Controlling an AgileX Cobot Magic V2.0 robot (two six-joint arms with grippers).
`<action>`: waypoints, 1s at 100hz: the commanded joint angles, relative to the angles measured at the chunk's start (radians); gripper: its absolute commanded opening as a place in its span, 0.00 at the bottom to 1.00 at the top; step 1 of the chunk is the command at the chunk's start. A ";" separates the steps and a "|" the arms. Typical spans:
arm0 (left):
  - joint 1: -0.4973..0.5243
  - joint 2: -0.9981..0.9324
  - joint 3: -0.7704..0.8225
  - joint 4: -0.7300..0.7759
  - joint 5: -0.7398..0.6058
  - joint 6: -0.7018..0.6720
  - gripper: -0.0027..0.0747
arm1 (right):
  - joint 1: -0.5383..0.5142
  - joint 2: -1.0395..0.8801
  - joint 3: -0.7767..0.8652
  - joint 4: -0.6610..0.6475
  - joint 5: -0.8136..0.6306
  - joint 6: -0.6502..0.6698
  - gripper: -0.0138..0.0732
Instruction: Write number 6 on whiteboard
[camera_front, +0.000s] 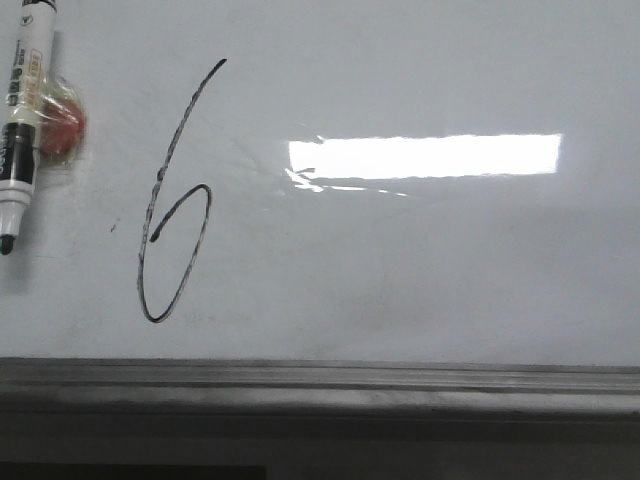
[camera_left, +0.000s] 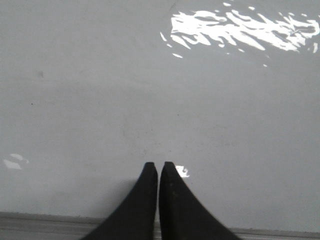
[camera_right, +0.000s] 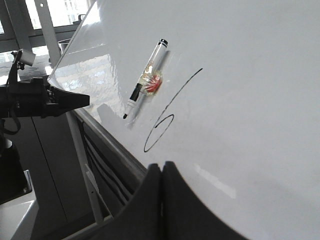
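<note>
Since the marker (camera_front: 20, 120) sits stuck by a red holder (camera_front: 62, 122) at upper left of the front frame, off either claw, writing looks done. The number 6 (camera_front: 172, 200) stands left of centre on the whiteboard (camera_front: 420, 270): thin, slanted, narrow loop. Left gripper (camera_left: 158, 167) and right gripper (camera_right: 161, 167) both pinched closed, empty.

A marker (camera_front: 20, 120) stuck to the whiteboard (camera_front: 450, 280) is the only obstacle, left of the number 6 (camera_front: 175, 200).

Bright windows (camera_right: 65, 10) with grey frames stand behind, above a pale cabinet (camera_right: 47, 165).
</note>
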 joint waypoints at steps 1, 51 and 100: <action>0.005 -0.030 0.044 -0.007 -0.041 -0.011 0.01 | -0.001 0.006 -0.025 -0.009 -0.070 -0.011 0.08; 0.005 -0.030 0.044 -0.007 -0.041 -0.011 0.01 | -0.003 0.006 -0.025 -0.009 -0.070 -0.011 0.08; 0.005 -0.030 0.044 -0.007 -0.041 -0.011 0.01 | -0.448 0.012 -0.025 -0.009 -0.068 -0.011 0.08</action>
